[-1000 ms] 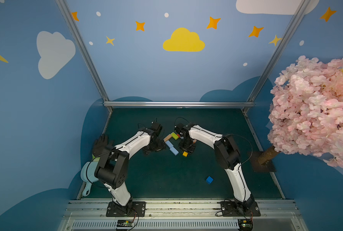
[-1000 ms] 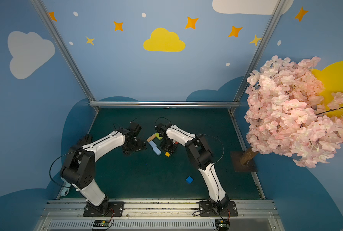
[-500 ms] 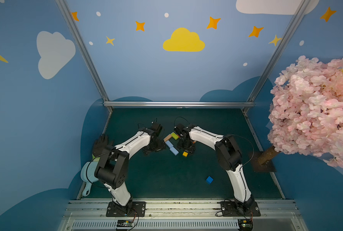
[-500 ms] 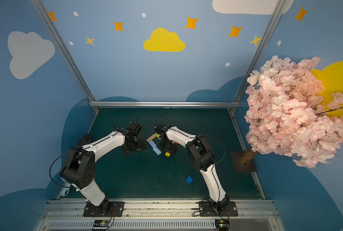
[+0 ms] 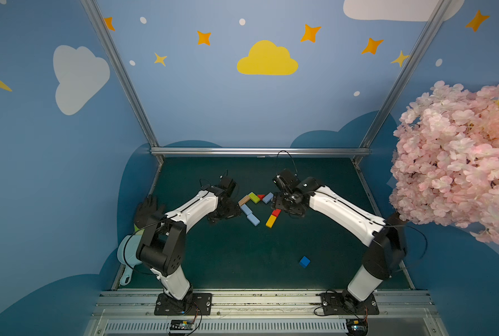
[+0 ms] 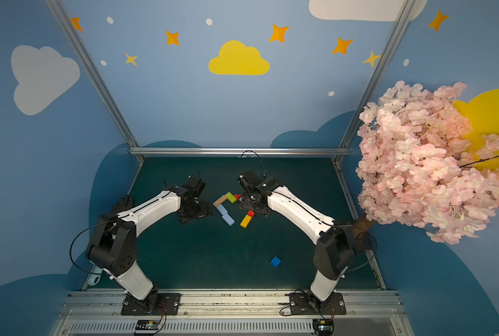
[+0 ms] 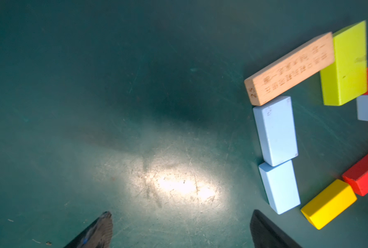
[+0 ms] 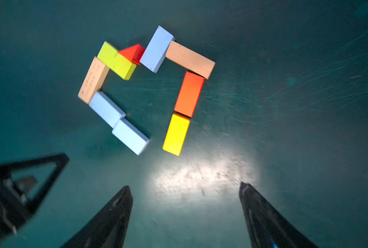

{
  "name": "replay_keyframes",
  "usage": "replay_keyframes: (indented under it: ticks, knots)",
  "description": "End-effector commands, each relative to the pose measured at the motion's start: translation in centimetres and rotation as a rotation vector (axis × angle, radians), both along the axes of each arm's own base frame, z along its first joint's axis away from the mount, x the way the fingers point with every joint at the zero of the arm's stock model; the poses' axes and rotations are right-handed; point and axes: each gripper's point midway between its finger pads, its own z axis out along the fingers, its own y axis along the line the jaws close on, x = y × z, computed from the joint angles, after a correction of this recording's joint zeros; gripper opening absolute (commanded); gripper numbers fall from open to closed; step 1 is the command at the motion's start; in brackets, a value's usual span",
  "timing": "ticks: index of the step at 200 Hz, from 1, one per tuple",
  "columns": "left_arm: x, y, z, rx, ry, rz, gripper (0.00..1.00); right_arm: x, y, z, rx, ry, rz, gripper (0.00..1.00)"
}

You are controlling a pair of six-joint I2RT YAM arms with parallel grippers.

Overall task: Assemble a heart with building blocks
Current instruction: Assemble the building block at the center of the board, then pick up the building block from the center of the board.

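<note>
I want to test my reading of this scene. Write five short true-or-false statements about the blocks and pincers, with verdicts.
1. The dark blue cube lies apart from the other blocks. True.
2. The right pincer grips the yellow block. False: it is open and empty.
3. The red wedge touches the lime green block. True.
4. The heart outline is closed at its bottom. False: a gap separates the yellow block from the nearest light blue block.
5. The left pincer is shut. False: it is open.
</note>
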Motion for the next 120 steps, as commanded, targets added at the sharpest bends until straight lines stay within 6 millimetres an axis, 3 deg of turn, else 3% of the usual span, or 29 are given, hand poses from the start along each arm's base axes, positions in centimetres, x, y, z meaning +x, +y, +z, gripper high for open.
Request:
replay_keyframes:
  ticks: [1, 22, 46, 74, 120]
  knots:
    - [0.7, 0.0, 1.0, -0.009, -0.036, 0.003, 1.00, -5.8, -3.5, -3.6, -0.121, 0.127, 0.256, 0.82]
    - [0.8, -0.1, 0.7, -0.016, -0.031, 0.011, 1.00, -10.0, -4.3, -4.8, -0.053, 0.180, 0.375, 0.81]
    - [0.8, -0.1, 0.6, -0.019, -0.029, 0.019, 1.00, -12.4, -5.9, -6.4, -0.059, 0.195, 0.391, 0.80]
    - [0.6, -0.1, 0.4, -0.021, -0.021, 0.027, 1.00, -13.6, -7.0, -8.3, -0.099, 0.228, 0.405, 0.80]
    - [0.2, 0.1, 0.2, -0.017, -0.013, 0.039, 1.00, -13.8, -6.9, -10.6, -0.141, 0.257, 0.446, 0.80]
